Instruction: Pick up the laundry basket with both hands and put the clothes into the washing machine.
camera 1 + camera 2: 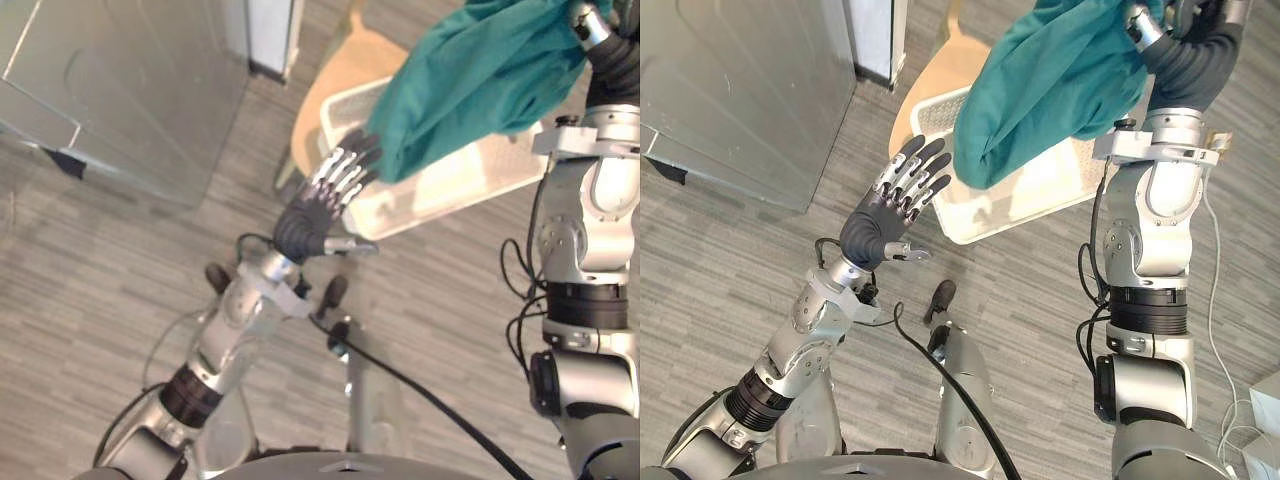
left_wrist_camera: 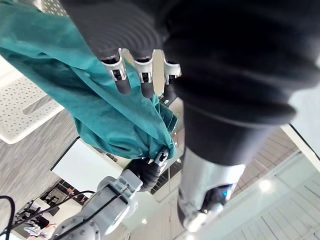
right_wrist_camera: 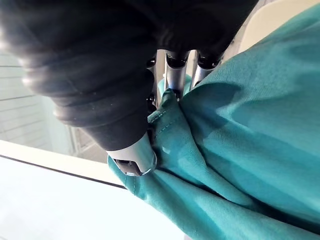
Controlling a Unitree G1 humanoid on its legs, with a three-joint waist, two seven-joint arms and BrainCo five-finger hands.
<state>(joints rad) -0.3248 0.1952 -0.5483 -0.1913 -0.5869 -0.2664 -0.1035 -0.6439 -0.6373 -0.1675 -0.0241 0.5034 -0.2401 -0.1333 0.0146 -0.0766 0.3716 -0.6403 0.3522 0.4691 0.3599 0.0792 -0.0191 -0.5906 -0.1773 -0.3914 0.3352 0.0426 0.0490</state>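
Note:
My right hand is raised at the top right and shut on a teal garment. In the right wrist view its fingers pinch a bunched fold of that cloth. The garment hangs down over a white perforated laundry basket. My left hand is open with straight fingers, its tips right by the garment's lower end; I cannot tell whether they touch. In the left wrist view, the fingers point at the teal cloth.
The basket rests on a light wooden seat. A large grey metal cabinet stands at the upper left on the grey plank floor. A white box corner shows at the lower right.

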